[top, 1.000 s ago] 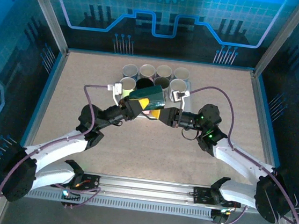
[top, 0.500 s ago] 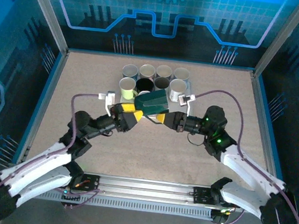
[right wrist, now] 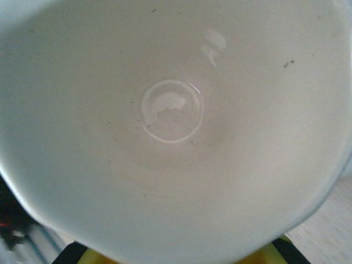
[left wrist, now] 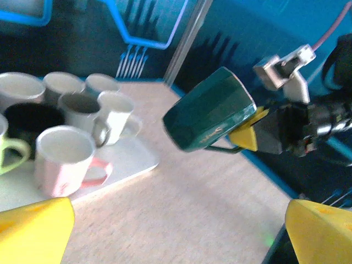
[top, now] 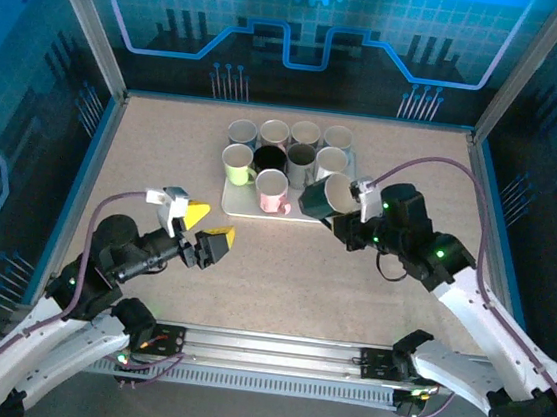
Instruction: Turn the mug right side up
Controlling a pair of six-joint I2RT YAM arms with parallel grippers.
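Withdrawn from the mug [top: 322,195], left hand [top: 207,231] sits high over the counter [top: 282,269], jaws apart; right hand [top: 336,213] alone grips the tilted mug aloft beside the tray [top: 239,204]. Left wrist: green mug [left wrist: 212,110], gilt mark unreadable. Right wrist: mug [right wrist: 170,110], pale interior.

In the top view you get even, bright light on the surface [top: 160,185]; the blue walls [top: 400,21] stay dim and shadows under the arms [top: 62,345] are soft. In the left wrist view the left end effector [left wrist: 176,234] shows its yellow fingers [left wrist: 33,228] out of focus. In the right wrist view the mug [right wrist: 170,176] interior carries small glare spots, probably from an overhead lamp; its rim is blurred.
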